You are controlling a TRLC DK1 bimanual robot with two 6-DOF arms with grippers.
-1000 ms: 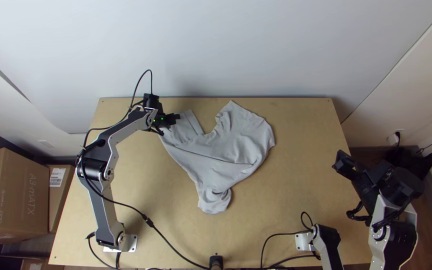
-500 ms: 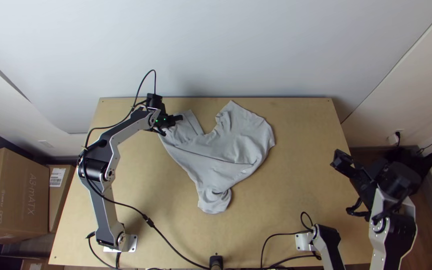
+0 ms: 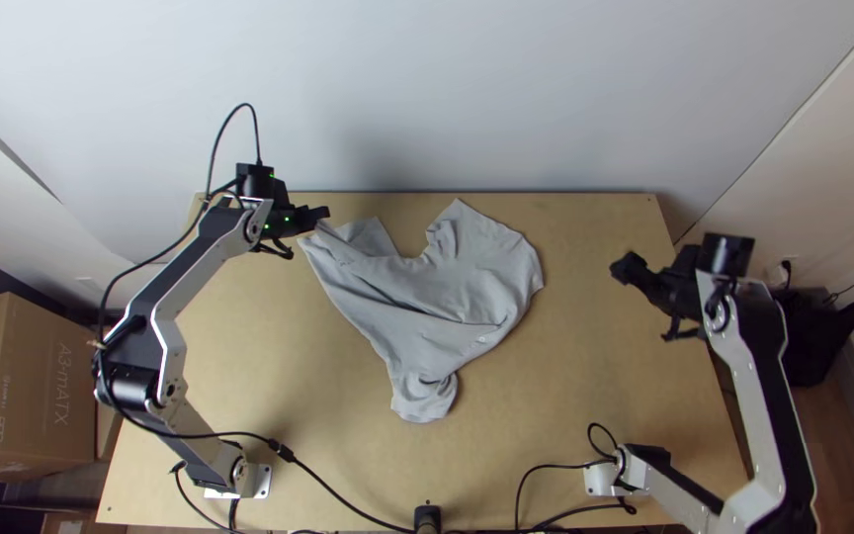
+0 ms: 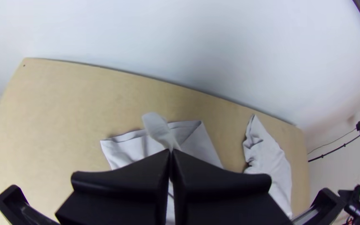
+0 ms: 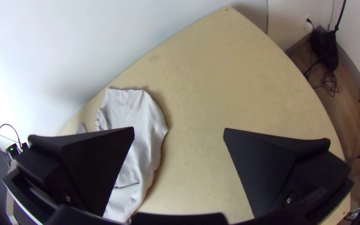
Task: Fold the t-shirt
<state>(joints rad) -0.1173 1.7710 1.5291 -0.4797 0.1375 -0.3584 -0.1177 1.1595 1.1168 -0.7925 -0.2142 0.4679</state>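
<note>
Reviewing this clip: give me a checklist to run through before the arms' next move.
1. Left gripper closed on the t-shirt: ok, a pinch of cloth shows between its fingertips.
2. Right gripper open: ok.
3. Right gripper at the cloth: not ok, it is off to the shirt's right.
4. Shirt spread flat: not ok, creased and partly bunched.
5. Shirt within the table's edges: ok.
6. Grip firm enough to pull: cannot tell.

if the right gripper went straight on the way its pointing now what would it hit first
Probably the bare tabletop beside the t-shirt: bare wood shows between the open fingers of the right gripper in its wrist view. Its height is unclear, so it might reach the t-shirt instead.
</note>
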